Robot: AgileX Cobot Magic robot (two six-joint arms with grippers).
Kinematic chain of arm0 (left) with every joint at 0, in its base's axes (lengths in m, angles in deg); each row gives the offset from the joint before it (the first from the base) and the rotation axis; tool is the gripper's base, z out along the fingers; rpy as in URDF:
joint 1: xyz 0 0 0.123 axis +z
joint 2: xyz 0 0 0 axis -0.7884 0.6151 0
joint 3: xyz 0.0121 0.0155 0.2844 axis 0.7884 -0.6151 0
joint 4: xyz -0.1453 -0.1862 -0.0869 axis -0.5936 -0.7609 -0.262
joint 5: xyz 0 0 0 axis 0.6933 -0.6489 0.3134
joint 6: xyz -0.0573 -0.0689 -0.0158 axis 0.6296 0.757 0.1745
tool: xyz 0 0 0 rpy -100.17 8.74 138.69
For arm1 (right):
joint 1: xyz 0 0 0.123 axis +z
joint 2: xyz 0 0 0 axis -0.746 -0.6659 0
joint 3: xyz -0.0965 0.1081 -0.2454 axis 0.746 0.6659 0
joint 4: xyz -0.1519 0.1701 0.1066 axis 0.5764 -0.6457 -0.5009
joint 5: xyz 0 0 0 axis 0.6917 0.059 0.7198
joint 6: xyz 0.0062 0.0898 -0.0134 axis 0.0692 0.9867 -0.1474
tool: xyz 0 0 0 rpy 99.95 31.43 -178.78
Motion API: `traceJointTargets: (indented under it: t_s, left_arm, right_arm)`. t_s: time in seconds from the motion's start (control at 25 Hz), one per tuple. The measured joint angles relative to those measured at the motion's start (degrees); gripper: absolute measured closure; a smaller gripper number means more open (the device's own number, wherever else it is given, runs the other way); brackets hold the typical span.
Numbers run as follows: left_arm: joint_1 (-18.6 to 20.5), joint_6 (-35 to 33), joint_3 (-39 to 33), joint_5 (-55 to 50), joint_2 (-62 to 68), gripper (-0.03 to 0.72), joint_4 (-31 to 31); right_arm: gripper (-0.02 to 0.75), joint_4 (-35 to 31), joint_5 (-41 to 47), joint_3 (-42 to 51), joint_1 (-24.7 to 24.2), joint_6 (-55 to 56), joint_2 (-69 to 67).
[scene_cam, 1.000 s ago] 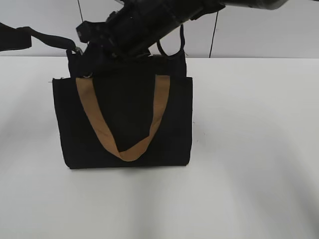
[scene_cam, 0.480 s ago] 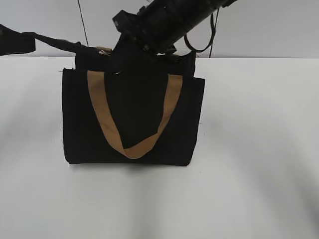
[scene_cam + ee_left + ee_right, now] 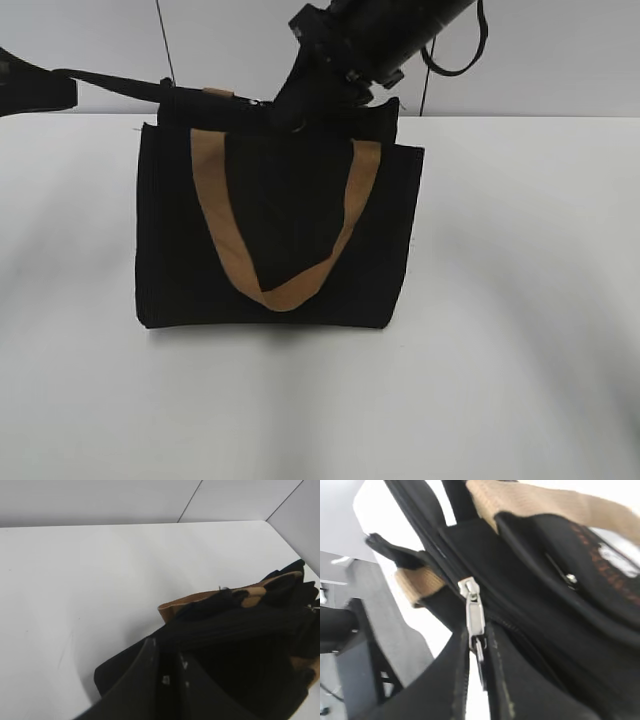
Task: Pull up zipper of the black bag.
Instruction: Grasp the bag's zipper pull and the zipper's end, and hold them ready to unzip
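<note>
The black bag (image 3: 280, 235) stands upright on the white surface (image 3: 500, 380), front panel facing the exterior camera; a tan strap handle (image 3: 285, 255) hangs down its front in a V; a second tan strap (image 3: 540, 502) shows at the top edge in the right wrist view.

The right gripper (image 3: 290, 112) comes down from the upper right onto the bag's top edge, a little right of centre; in the right wrist view the right gripper (image 3: 478, 652) has its jaws clenched on the zipper (image 3: 472, 612), the silver pull tab pinched between the two dark fingers (image 3: 455, 680); the slider sits on the black zip line along the top of the bag.

The left gripper (image 3: 35, 85) reaches in from the far left edge of the exterior view; a dark strip runs from it to the bag's upper left corner; in the left wrist view the left gripper (image 3: 167, 672) is pressed into black fabric with a tan strip just beyond; its jaws look clamped on the bag's cloth, though the contact point is dark and hard to read.

A black cable (image 3: 455, 55) loops off the right arm above the bag.
</note>
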Motion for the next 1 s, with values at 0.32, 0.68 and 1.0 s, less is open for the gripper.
traceJointTargets:
  t_s: [0.32,0.68,1.0]
  left_arm:
    - [-0.5,0.0,0.0,1.8,0.0,0.666,-0.1]
    - [-0.6,0.0,0.0,1.6,0.0,0.666,-0.3]
    - [-0.5,0.0,0.0,-0.4,0.1,0.666,-0.3]
  right_arm:
    - [0.729,9.0,0.4,-2.7,-1.0,0.1,1.8]
    - [0.746,16.1,0.6,-2.6,-1.1,-12.5,4.3]
    - [0.752,20.2,0.7,-2.6,-1.6,-15.1,5.3]
